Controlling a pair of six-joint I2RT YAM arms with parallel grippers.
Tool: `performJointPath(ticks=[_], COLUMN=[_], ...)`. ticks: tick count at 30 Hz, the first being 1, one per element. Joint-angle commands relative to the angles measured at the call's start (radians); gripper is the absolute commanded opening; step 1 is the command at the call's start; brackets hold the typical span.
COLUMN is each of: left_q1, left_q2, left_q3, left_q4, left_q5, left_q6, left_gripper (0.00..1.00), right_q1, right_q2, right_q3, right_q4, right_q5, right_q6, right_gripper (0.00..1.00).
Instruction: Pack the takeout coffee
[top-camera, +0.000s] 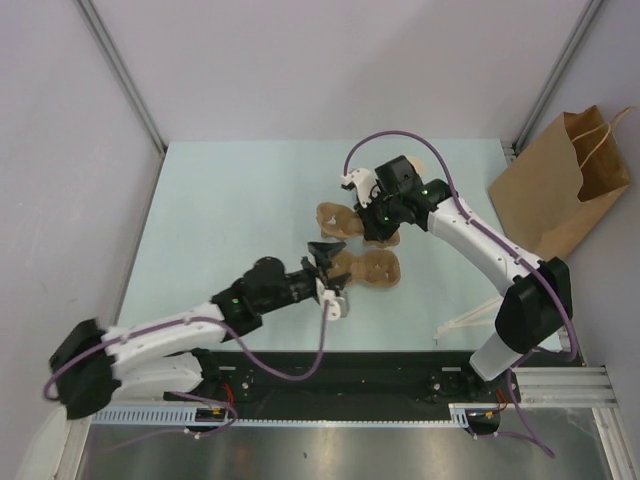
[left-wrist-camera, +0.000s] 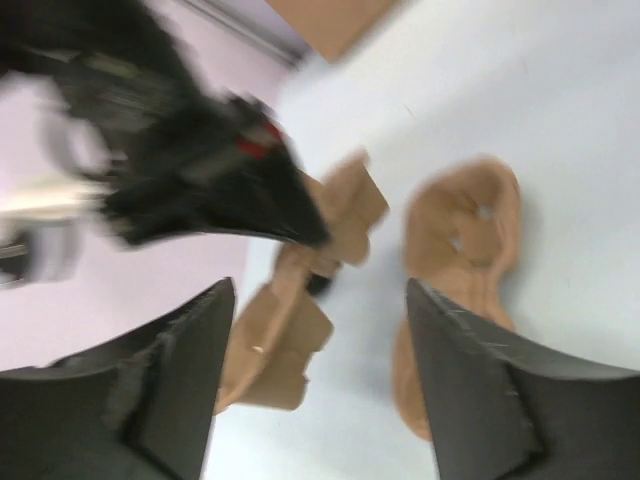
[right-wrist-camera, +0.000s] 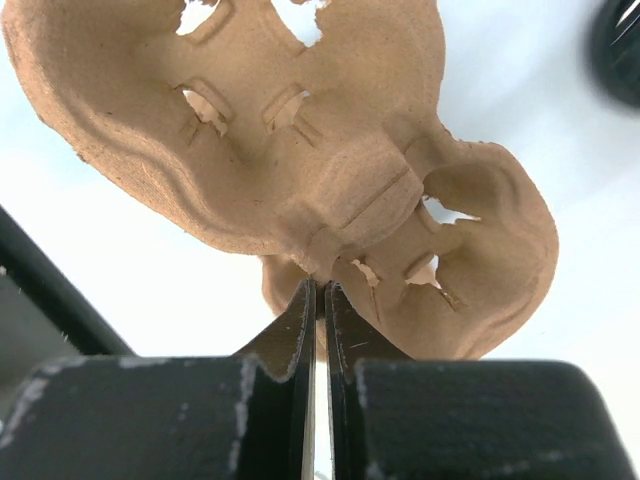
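I'm clamping my right gripper (right-wrist-camera: 318, 300) on the brown moulded-pulp cup tray (right-wrist-camera: 300, 130) at its middle edge, likely to leave its wells free, while my left gripper (left-wrist-camera: 320, 290) is hanging wide open nearby; the tan paper coffee cup is showing only partly, behind my right gripper.

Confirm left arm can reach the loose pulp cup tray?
Probably yes: left gripper is open, the loose tray lies right ahead, nothing between. Right gripper is shut on the other tray.

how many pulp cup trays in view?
2. The far tray is pinched at its edge by the right gripper; the near tray lies flat on the table in front of the open left gripper. More may be hidden.
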Motion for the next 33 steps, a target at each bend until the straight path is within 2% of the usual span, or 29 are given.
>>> performJointPath(ticks=[1,2,6,9,10,12,13,15,16,18,23,26,29,30,33], left_q1=[-0.002,-0.002,0.047,0.143,0.236,0.359,0.477,0.582,0.669,0.758,0.853,0.904,0.993,1.058,1.099], left_q2=[-0.287,-0.321,-0.439,-0.456,-0.483,-0.510,-0.517,-0.521,-0.525,-0.530,-0.518,-0.501,-0.459,-0.444,-0.403], left_q3=[0.092,0.105,0.249,0.349,0.358,0.375,0.386,0.417,0.424,0.437,0.432,0.431,0.441,0.444,0.444], left_q4=[-0.397,-0.508,-0.667,-0.748,-0.755,-0.765,-0.776,-0.787,-0.785,-0.795,-0.870,-0.894,-0.914,-0.919,-0.916], left_q5=[0.071,0.052,-0.087,-0.192,-0.198,-0.174,-0.174,-0.166,-0.158,-0.175,-0.198,-0.186,-0.085,-0.030,0.004], left_q6=[-0.228,-0.256,-0.459,-0.616,-0.656,-0.758,-0.782,-0.825,-0.833,-0.848,-0.865,-0.904,-0.969,-0.995,-1.049], left_gripper=[0.80,0.81,0.88,0.89,0.90,0.92,0.93,0.94,0.95,0.95,0.95,0.95,0.96,0.95,0.95], right_q1=[0.026,0.034,0.083,0.143,0.172,0.201,0.214,0.252,0.273,0.293,0.342,0.353,0.369,0.370,0.375], right_q2=[-0.009,0.011,0.061,0.117,0.134,0.167,0.202,0.244,0.285,0.328,0.480,0.531,0.549,0.554,0.589], right_q3=[0.109,0.123,0.175,0.220,0.229,0.260,0.272,0.318,0.338,0.419,0.590,0.632,0.629,0.628,0.651], right_q4=[0.075,0.075,0.089,0.092,0.094,0.098,0.095,0.100,0.101,0.095,0.076,0.052,0.052,0.055,0.088], right_q5=[0.051,0.051,0.067,0.091,0.097,0.114,0.116,0.128,0.134,0.156,0.176,0.169,0.201,0.209,0.235], right_q6=[-0.031,-0.032,-0.054,-0.072,-0.088,-0.103,-0.121,-0.140,-0.150,-0.157,-0.189,-0.209,-0.238,-0.240,-0.253], right_gripper=[0.00,0.00,0.00,0.00,0.00,0.00,0.00,0.00,0.00,0.00,0.00,0.00,0.00,0.00,0.00])
